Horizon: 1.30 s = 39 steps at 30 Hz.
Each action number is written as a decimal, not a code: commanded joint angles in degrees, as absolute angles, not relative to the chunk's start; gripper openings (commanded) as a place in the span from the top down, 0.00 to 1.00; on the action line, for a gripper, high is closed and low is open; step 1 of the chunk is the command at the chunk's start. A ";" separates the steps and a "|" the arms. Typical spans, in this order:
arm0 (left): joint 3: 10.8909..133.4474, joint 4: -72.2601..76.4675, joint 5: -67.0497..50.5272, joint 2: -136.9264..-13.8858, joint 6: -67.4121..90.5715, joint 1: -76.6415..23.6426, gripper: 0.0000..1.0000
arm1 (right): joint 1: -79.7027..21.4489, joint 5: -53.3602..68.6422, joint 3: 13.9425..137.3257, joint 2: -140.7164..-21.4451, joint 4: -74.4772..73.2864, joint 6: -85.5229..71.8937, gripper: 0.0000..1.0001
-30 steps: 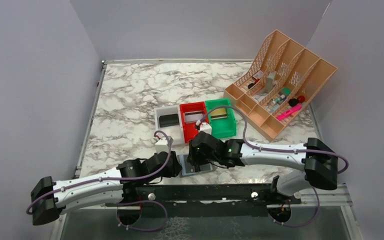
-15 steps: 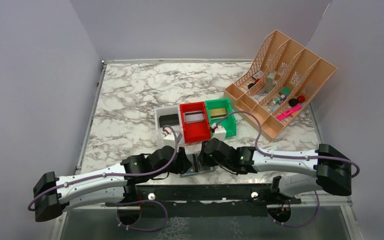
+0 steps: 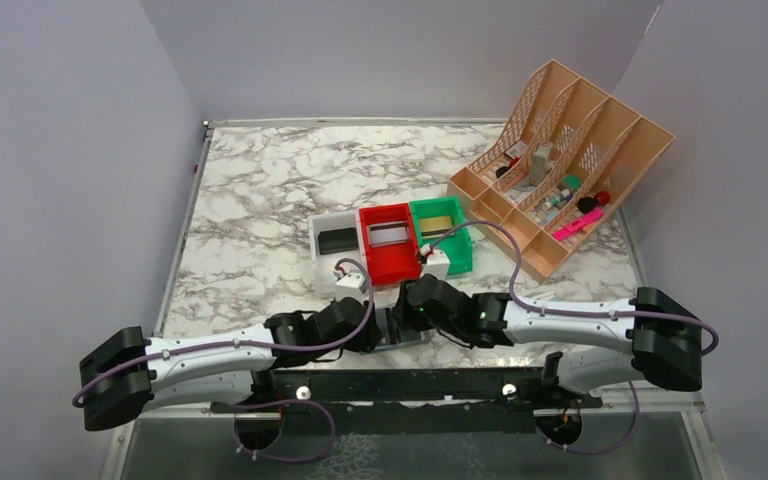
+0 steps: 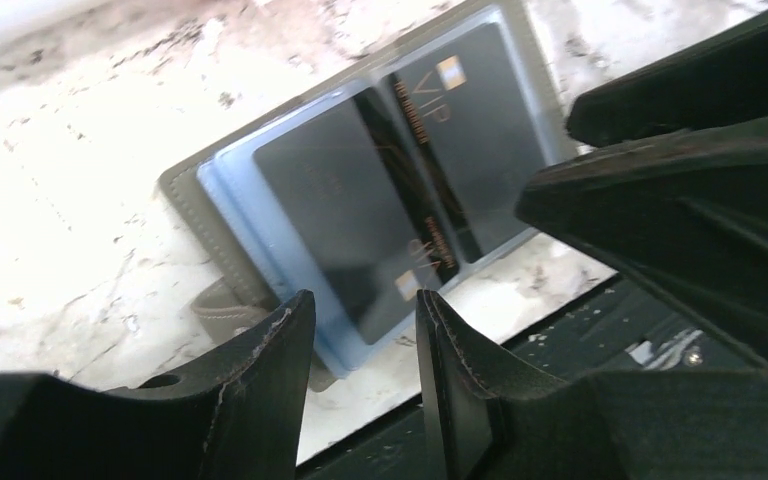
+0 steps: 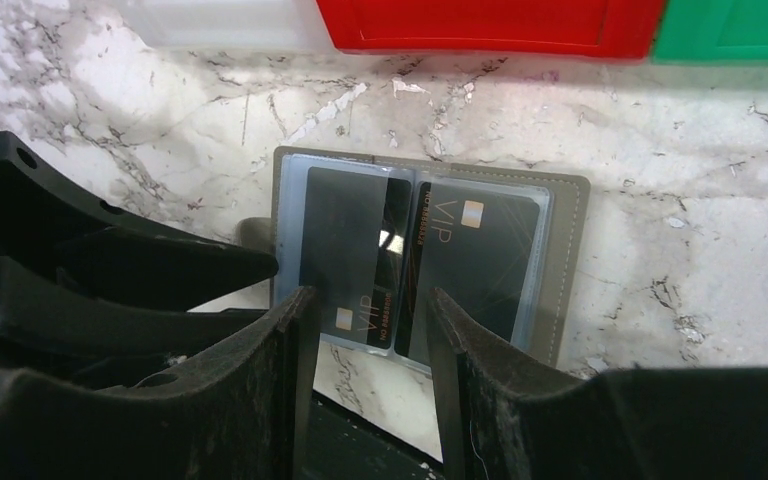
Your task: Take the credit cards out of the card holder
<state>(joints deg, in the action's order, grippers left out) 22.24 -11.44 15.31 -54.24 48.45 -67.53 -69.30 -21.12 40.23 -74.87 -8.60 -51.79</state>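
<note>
The card holder [image 5: 563,250] lies open on the table [image 5: 720,200], lower centre in the overhead view, with two black cards [image 5: 345,235] in its sleeves (both marked VIP). The right gripper [image 5: 365,300] is partly open over one card's near end, holding nothing. The left gripper [image 4: 360,310] is narrowly open and also empty.
</note>
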 commanded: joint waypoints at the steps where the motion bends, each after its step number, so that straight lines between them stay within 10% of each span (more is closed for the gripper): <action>1: 20.17 -10.37 19.51 -54.79 50.42 -67.73 0.55 | -69.43 -19.41 42.14 -76.84 -6.14 -50.40 0.52; 19: 15.47 -10.75 20.43 -53.06 51.43 -67.74 0.79 | -67.03 -10.30 44.11 -83.72 -3.95 -47.35 0.52; 39: 16.69 -10.87 19.33 -58.79 50.75 -67.70 0.83 | -61.65 -4.16 38.78 -88.09 1.31 -50.86 0.55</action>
